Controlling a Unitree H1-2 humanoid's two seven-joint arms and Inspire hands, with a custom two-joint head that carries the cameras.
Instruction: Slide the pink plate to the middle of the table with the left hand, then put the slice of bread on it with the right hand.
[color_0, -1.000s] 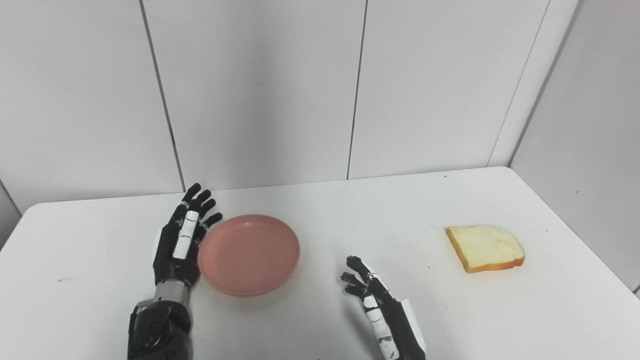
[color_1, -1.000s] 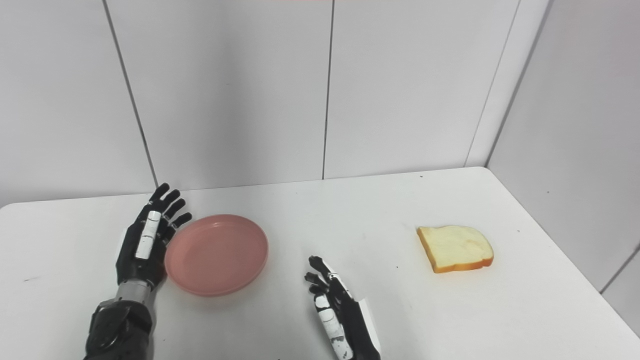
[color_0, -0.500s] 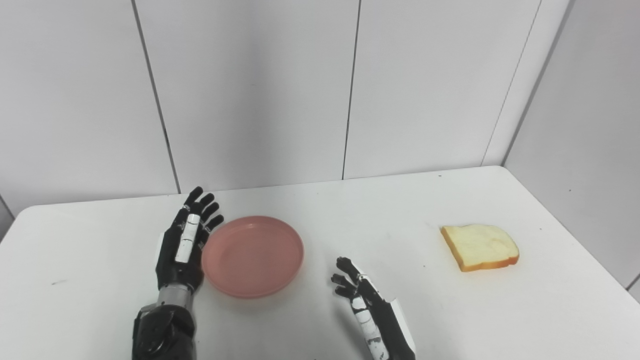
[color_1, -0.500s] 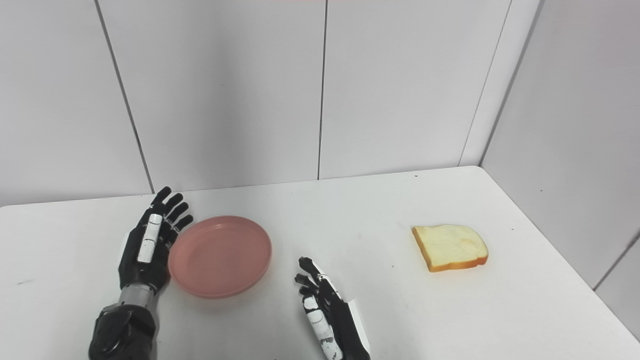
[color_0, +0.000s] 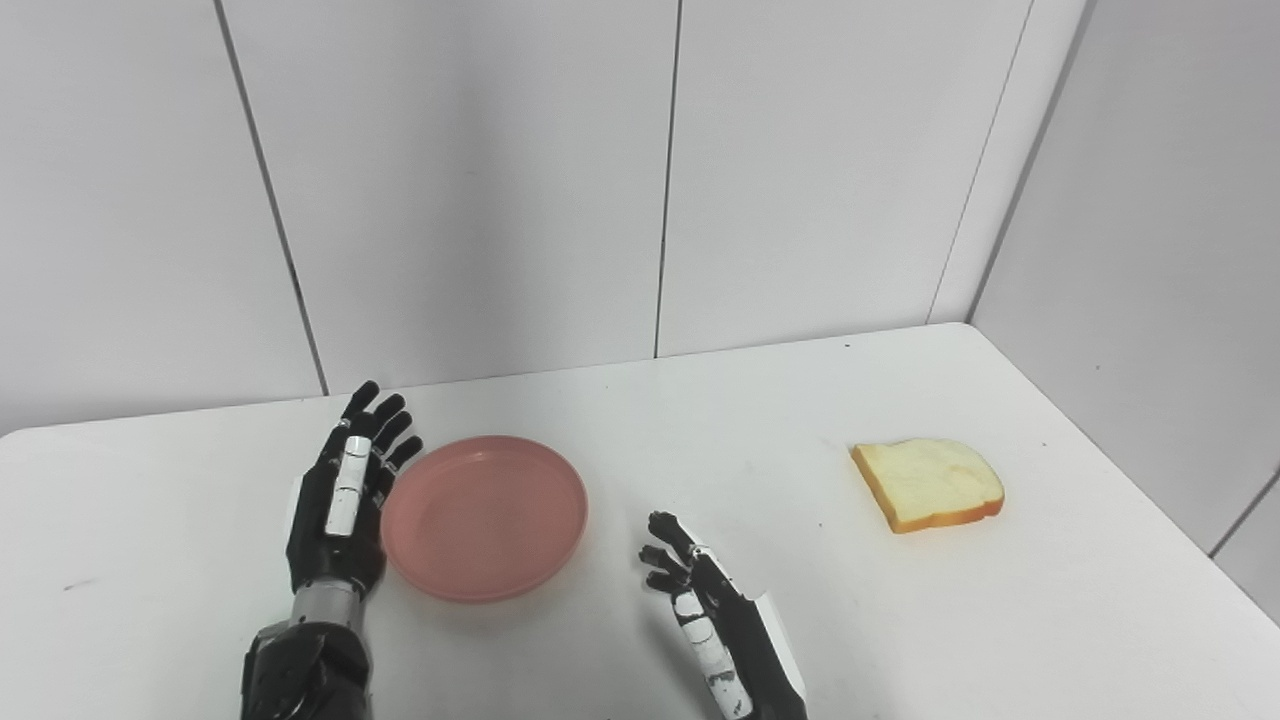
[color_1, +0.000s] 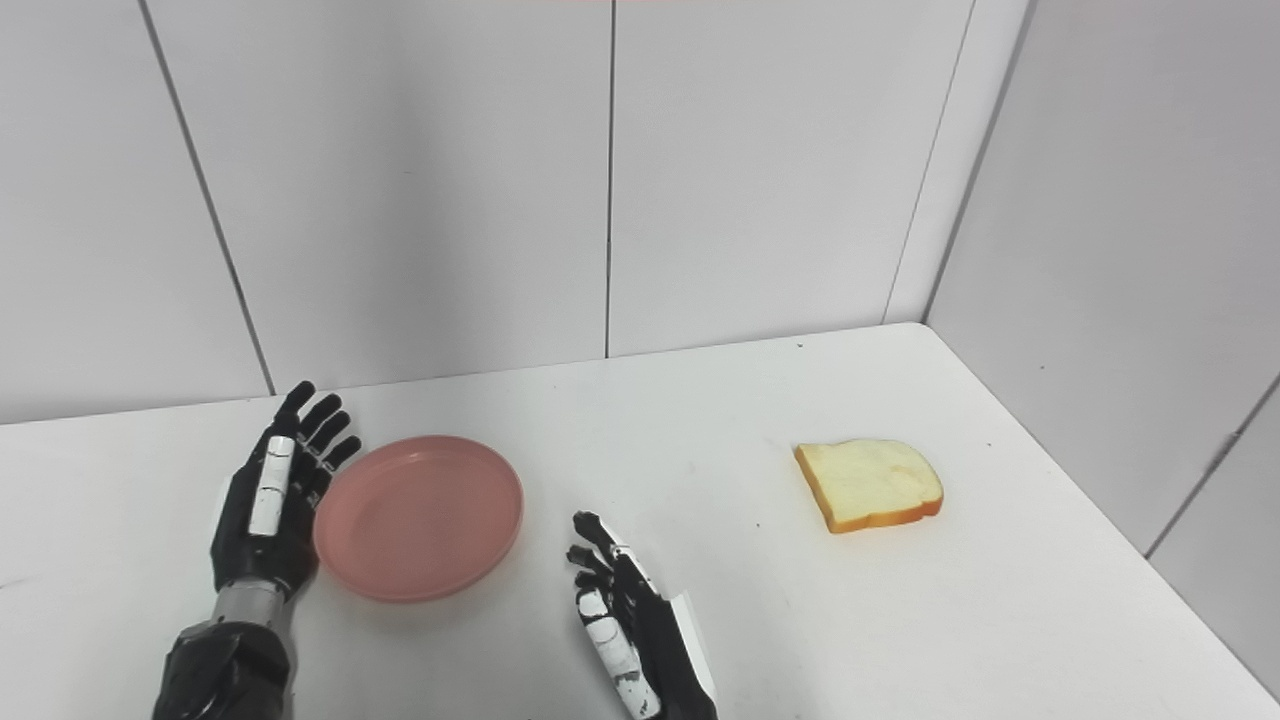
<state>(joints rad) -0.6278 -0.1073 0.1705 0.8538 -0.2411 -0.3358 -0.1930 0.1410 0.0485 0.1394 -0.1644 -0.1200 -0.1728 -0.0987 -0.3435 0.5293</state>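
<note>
The pink plate (color_0: 485, 518) lies empty on the white table (color_0: 750, 430), left of the middle. My left hand (color_0: 340, 500) stands on edge with fingers stretched out, open, its palm side against the plate's left rim. The slice of bread (color_0: 928, 483) lies flat far to the right, near the table's right edge. My right hand (color_0: 705, 615) hovers low near the front edge, just right of the plate, open with fingers slightly curled and holding nothing. It is well short of the bread.
White wall panels close the table's back and right side, meeting at the far right corner (color_0: 965, 322). Bare tabletop (color_0: 740, 480) lies between the plate and the bread.
The camera has turned to the right, shifting the whole picture left. Against the table, the left hand and the plate have slid a little to the right. The bread has not moved.
</note>
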